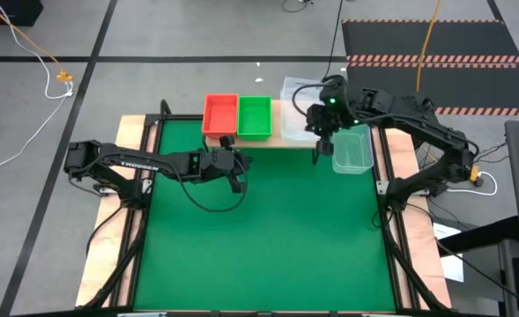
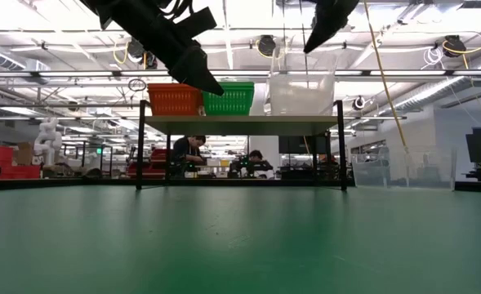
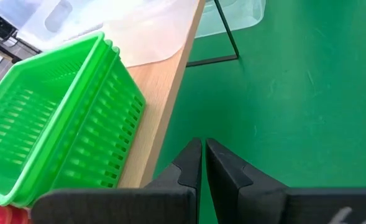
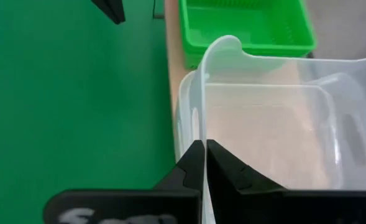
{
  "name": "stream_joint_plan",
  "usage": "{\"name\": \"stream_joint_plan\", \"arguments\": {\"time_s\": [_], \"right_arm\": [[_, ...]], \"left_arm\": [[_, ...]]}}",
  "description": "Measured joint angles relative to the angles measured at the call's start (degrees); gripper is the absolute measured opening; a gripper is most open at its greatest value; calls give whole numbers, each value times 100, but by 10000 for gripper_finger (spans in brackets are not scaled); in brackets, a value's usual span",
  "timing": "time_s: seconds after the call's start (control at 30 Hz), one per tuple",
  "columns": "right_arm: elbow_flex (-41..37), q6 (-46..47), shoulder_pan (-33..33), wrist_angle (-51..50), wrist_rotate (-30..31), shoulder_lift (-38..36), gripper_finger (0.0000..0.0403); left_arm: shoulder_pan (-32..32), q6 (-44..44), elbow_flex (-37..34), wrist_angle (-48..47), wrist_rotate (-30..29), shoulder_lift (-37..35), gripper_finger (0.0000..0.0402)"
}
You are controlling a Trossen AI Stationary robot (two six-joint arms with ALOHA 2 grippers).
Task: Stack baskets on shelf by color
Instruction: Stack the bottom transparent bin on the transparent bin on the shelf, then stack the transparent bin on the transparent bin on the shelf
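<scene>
On the light-wood shelf [image 1: 281,134] at the far edge sit a red basket stack [image 1: 220,114], a green basket stack [image 1: 255,116] and a clear basket [image 4: 263,130] at its right end. My right gripper [image 4: 204,149] is above that end, shut on a second clear basket [image 2: 301,77], which stands tilted over the first. Another clear basket [image 1: 353,151] rests on its base on the green mat right of the shelf. My left gripper [image 3: 203,155] hovers shut with nothing in it, above the mat before the shelf's front edge, near the green stack [image 3: 52,124]. My right gripper pinches the upper clear basket's end wall at its rim [image 4: 201,127], one finger inside and one outside. The fingers slant down from the table's right side. The basket is tilted over the clear basket on the shelf; whether it rests in that one I cannot tell.
The shelf's thin black legs [image 2: 340,147] stand on the mat [image 1: 268,238], which lies bare toward the near edge. Wooden table borders [image 1: 109,255] run along both sides. People sit at desks beyond the table [image 2: 193,151].
</scene>
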Motion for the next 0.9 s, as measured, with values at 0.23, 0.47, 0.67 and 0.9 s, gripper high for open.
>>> {"name": "stream_joint_plan", "arguments": {"time_s": [0.23, 0.47, 0.67, 0.9], "right_arm": [[2, 684, 95, 303, 11, 391, 5], [0, 751, 301, 155, 467, 437, 49], [0, 1086, 322, 267, 625, -38, 101], [-1068, 1970, 931, 1348, 794, -1678, 116]], "left_arm": [[0, -43, 0, -2, 0, 0, 24], [-2, -142, 0, -37, 0, 0, 24], [-28, -216, 0, 42, 55, 0, 26], [-49, -359, 6, 2637, 1671, 838, 92]]}}
